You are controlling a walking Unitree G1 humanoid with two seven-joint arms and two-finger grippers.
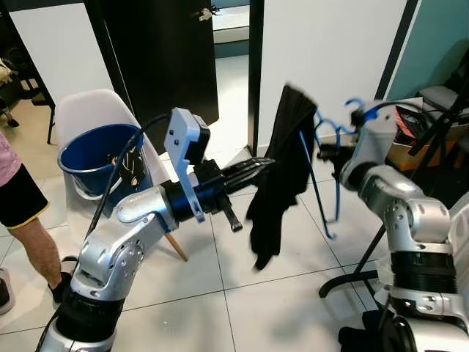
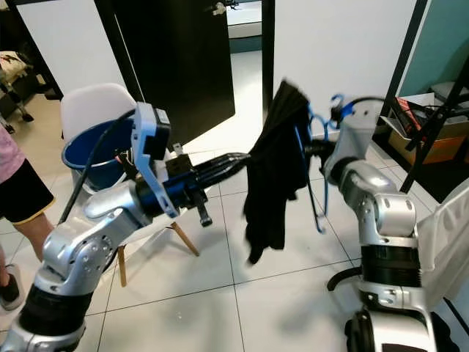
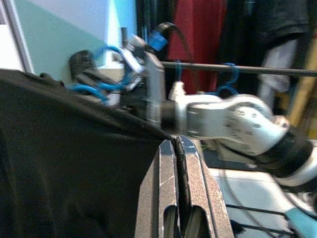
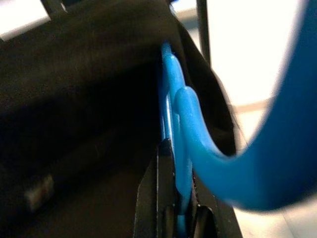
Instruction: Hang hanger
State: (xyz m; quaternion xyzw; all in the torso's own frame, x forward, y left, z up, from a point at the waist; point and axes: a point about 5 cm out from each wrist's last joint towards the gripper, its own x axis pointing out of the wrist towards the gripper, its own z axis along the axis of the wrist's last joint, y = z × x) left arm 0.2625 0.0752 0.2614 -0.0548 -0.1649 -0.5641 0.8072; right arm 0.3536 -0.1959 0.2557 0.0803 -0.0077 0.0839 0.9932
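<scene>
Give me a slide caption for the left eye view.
Left pincer pinches a black garment draped on a blue hanger held by the right pincer, beside a blue bucket on a white chair.

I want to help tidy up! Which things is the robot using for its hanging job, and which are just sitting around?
For the job:
- blue hanger, held by the right gripper
- black garment, pinched by the left gripper
- clothes rail, hangers already on it

Just lying about:
- blue bucket on the white chair
- cardboard box
- a person's leg
</scene>
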